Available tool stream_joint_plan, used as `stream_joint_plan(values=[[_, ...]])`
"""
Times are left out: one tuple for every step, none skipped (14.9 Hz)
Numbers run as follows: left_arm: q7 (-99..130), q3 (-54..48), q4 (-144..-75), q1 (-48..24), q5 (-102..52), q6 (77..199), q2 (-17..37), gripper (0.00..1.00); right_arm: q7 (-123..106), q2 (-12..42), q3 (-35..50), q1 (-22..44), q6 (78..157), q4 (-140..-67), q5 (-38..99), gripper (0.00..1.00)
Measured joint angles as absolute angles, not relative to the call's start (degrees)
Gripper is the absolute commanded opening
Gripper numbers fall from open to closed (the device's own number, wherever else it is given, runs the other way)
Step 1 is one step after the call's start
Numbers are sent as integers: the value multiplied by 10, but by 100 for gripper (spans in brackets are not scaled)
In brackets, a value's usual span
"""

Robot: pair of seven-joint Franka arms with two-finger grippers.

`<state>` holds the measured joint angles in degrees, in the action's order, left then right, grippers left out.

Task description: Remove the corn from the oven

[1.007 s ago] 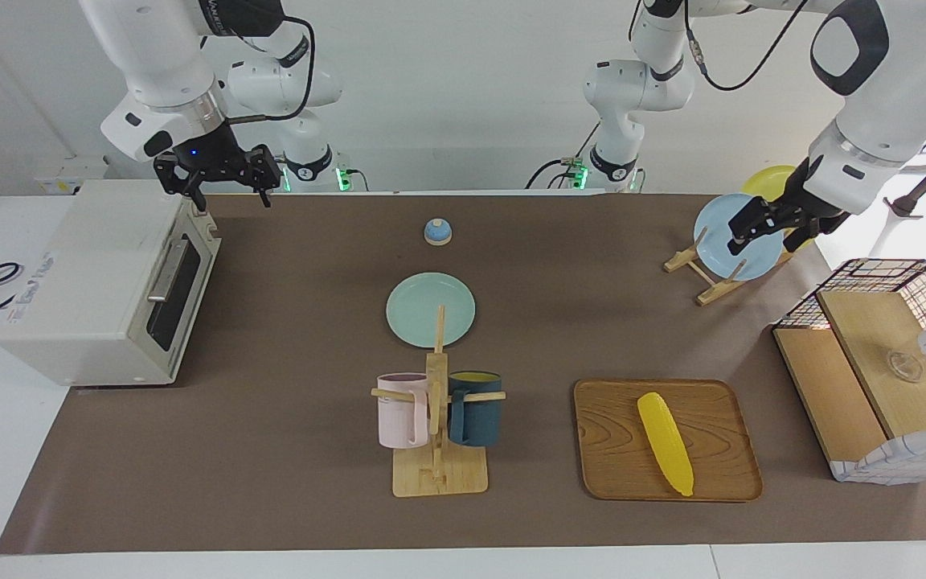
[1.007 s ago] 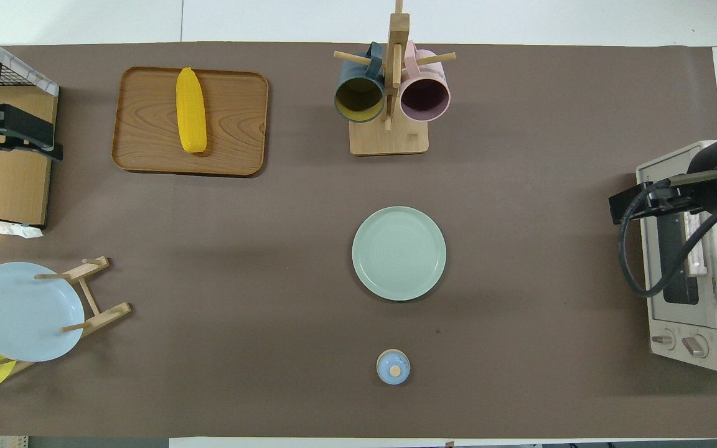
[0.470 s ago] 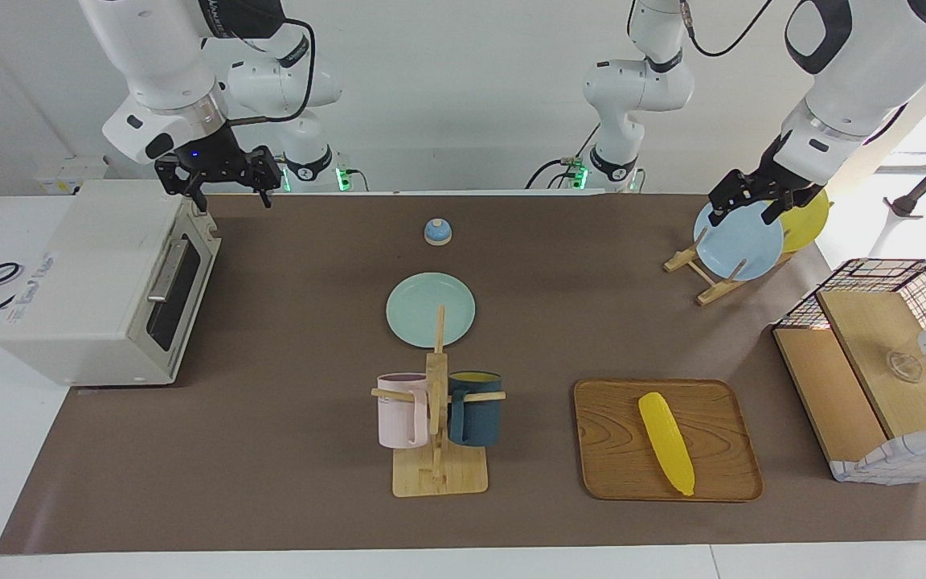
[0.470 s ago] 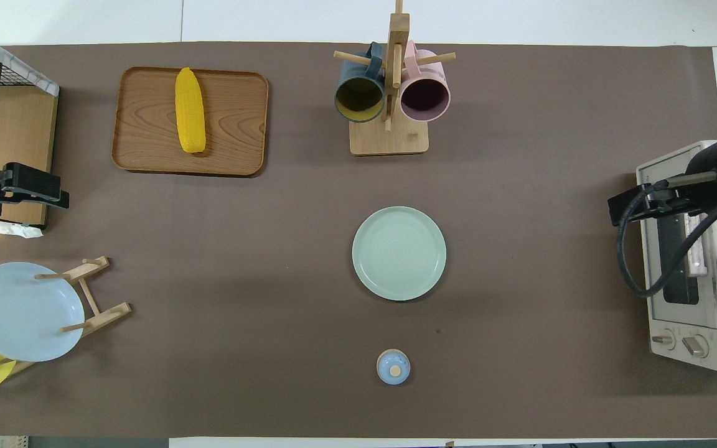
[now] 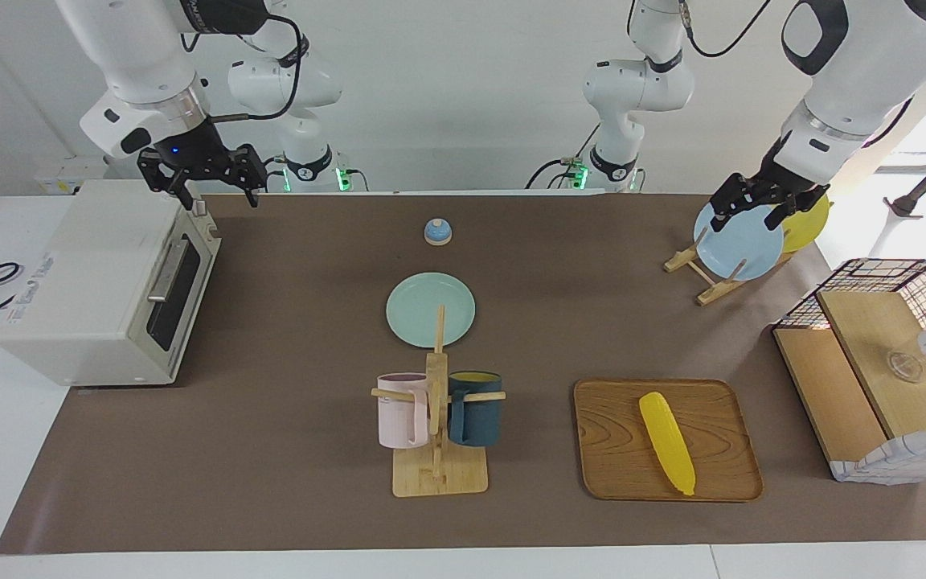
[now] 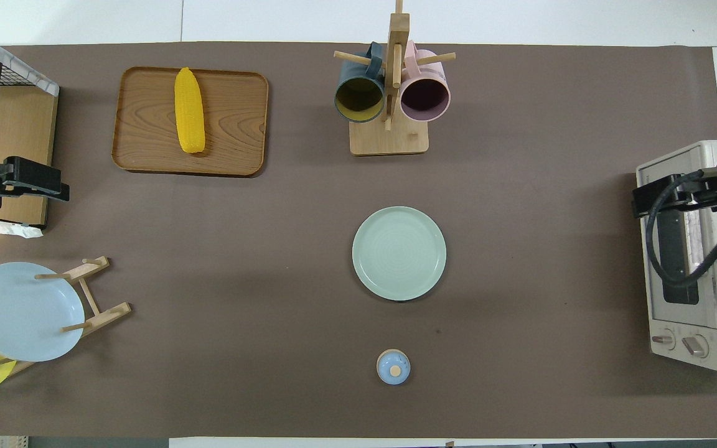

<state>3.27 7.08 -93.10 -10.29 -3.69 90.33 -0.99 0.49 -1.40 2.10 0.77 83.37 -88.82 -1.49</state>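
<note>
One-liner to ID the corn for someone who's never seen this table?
Find the wooden tray on the brown mat, toward the left arm's end of the table, beside the mug stand. The corn lies on that tray, alone. It is a long, tapered, bright yellow cob, unlike the round yellow plate standing in the rack nearer the robots.

The table (image 5: 270,450) carries oven (image 5: 101,281), tray (image 5: 616,434), mug stand (image 5: 439,474), green plate (image 5: 429,310), plate rack (image 5: 692,269), basket box (image 5: 881,378).
</note>
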Motion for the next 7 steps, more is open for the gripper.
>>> stream_joint_plan(values=[[33, 70, -931, -103, -32, 903, -10, 100, 5, -15, 21, 1, 834, -887, -15, 100], [33, 69, -931, -103, -27, 903, -10, 100, 5, -15, 21, -5, 834, -886, -14, 100], [33, 68, -931, -103, -24, 903, -10, 100, 5, -15, 20, -8, 833, -886, -14, 100], [32, 67, -931, -103, -22, 903, -10, 100, 5, -15, 20, -10, 833, -886, -14, 100], [32, 66, -931, -103, -22, 903, -10, 100, 5, -15, 20, -9, 833, -886, -14, 100], [32, 64, -931, -103, -22, 903, -10, 100, 5, -15, 20, -9, 833, -886, -14, 100], [32, 63, -931, -103, -21, 903, -10, 100, 5, -15, 20, -9, 833, -887, -14, 100]])
